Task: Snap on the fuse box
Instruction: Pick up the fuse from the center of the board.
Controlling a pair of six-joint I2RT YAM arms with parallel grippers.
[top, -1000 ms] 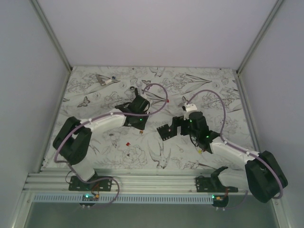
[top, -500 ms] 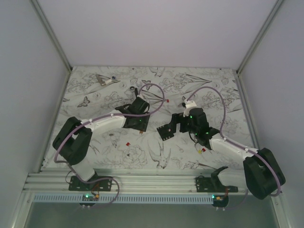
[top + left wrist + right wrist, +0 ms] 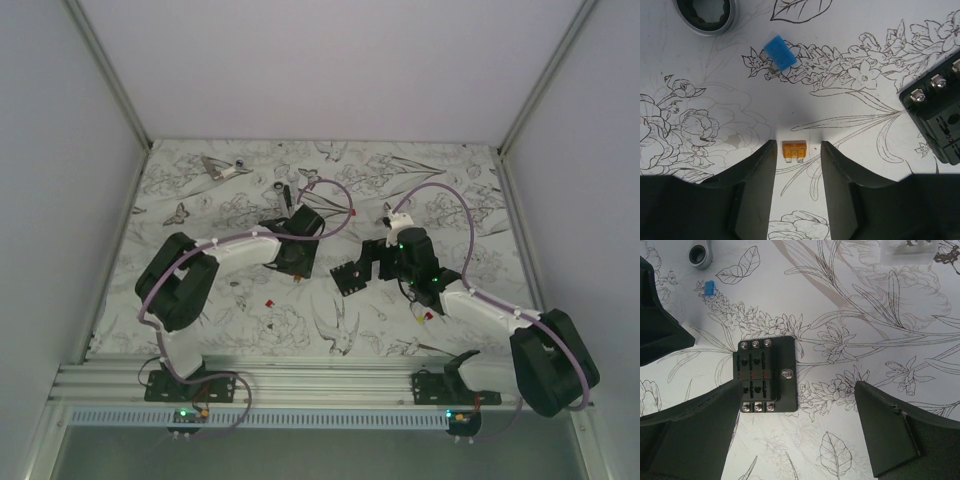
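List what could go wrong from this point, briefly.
1. The orange fuse lies flat between the open jaws of the left gripper, nearer one side. Closing could skew it or flick it away.
2. The fuse box sits off-centre in the open right gripper, close to one side. Closing might push or twist it rather than clamp it.

Left arm and right arm built alike: white link shells joined by bulky black joint housings. Lilac cable looped along each arm, fastened at intervals. Small green lights seen on black housings. Black base brackets fitted at foot of each arm. Jaws moulded dark grey, matte, wedge-shaped.
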